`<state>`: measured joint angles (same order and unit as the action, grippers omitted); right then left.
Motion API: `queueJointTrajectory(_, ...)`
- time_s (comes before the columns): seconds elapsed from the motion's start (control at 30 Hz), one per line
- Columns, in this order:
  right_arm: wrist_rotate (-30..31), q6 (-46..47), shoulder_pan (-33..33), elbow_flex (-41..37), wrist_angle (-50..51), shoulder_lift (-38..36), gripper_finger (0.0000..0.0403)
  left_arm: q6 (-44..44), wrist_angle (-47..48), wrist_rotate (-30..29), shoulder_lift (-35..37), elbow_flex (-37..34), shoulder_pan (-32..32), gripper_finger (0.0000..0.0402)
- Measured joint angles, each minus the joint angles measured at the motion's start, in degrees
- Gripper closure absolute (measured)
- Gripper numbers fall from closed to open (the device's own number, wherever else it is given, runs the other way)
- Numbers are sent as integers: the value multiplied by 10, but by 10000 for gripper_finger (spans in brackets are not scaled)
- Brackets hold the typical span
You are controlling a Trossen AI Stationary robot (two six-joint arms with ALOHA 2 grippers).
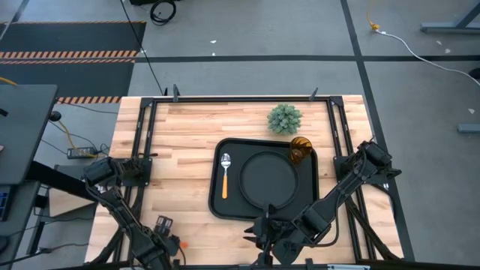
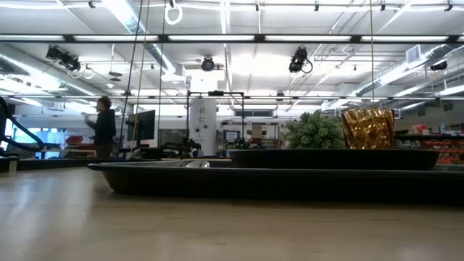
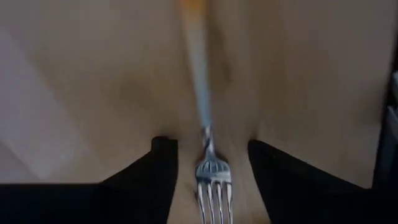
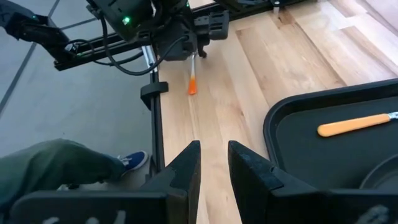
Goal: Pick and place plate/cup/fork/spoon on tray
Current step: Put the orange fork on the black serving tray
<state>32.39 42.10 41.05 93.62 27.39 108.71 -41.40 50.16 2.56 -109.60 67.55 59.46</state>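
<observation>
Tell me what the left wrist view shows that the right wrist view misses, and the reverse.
Left wrist only: the silver tines of the fork, lying between the fingers of the open left tool. Right wrist only: the tray, the orange handle of the spoon on it, the right tool, a person's shoe. Both: the fork's orange handle on the wooden table.

The left arm runs down the left side of the high view, its left gripper (image 1: 166, 238) at the lower left of the frame, low over the worktop's near edge. In its wrist view the two dark fingers (image 3: 155, 174) stand apart at the bottom of the frame. The right arm slants from the right edge to the bottom centre, where the right gripper (image 1: 262, 234) sits, its fingers (image 4: 186, 168) parted by a narrow gap.
</observation>
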Motion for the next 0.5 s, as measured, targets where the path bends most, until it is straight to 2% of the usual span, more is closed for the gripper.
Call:
queueJointTrajectory(0.17, -9, -6, -6, 0, -1, 0, 315, 75, -18, 3, 0, -2, -5, 258)
queueJointTrajectory(0.5, -48, -26, -25, 0, -2, 0, 315, 71, -80, 77, 6, -51, -47, 388)
